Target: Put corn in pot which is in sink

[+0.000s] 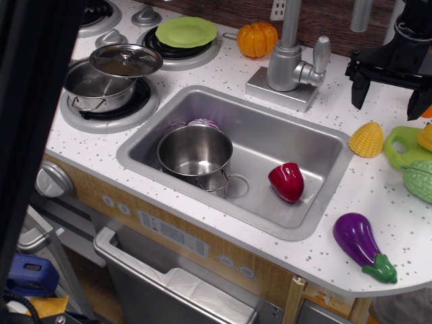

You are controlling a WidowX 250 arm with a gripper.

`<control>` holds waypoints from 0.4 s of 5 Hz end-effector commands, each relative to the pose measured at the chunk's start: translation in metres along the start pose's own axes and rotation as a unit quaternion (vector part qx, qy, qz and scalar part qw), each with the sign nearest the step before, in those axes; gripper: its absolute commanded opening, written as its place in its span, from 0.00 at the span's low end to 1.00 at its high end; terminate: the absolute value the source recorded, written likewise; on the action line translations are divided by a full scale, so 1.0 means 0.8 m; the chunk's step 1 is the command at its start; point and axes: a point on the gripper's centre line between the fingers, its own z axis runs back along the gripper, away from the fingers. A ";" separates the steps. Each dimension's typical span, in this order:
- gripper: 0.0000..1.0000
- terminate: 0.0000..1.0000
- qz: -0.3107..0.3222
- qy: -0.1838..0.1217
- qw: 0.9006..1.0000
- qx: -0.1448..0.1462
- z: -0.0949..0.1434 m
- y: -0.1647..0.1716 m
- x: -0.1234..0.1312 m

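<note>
Eggplant is lying nearest, at the counter's front right edge. Behind it, the sink is holding the pot upright in its left half, empty as far as its visible inside shows, and a red pepper toward its right side. Right of the basin, the corn is sitting on the counter beside green toys. Farther back at the right edge, the gripper is hovering above the counter, its black fingers spread apart, gripping nothing.
</note>
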 end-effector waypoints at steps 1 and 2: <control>1.00 0.00 0.000 0.000 1.000 0.000 0.000 0.000 0.000; 1.00 0.00 -0.013 -0.007 1.000 -0.006 -0.002 0.002 0.000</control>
